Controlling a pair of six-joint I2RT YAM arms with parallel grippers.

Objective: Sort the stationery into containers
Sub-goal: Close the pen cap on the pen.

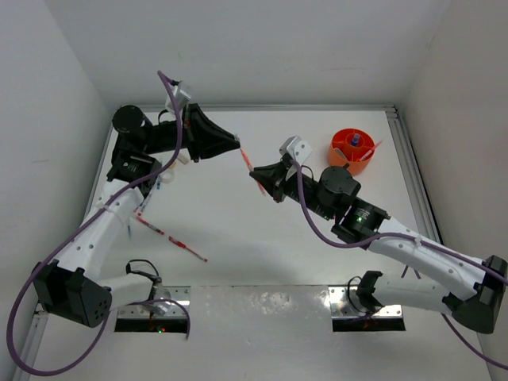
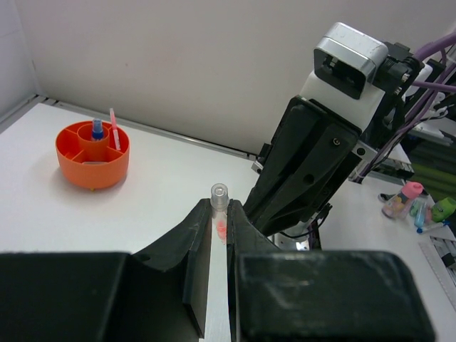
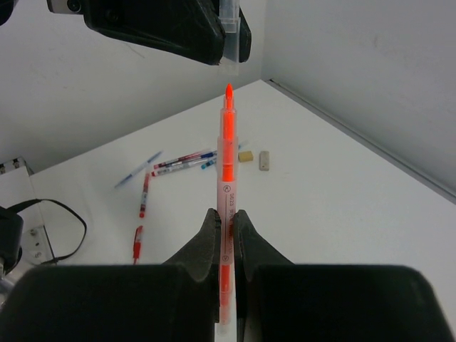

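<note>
My right gripper is shut on a pink-orange pen held up in the air, its bare tip pointing at my left gripper. The left gripper is shut on a small clear pen cap, a short gap from the pen tip. The orange container stands at the far right of the table. It holds a blue-capped bottle and a pink pen in separate compartments. Several pens and two beige blocks lie on the table's left side.
Two red pens lie near the left arm's base, and blue-and-white pens lie under the left arm. White walls close the table on three sides. Small coloured items sit beyond the right arm, off the work surface.
</note>
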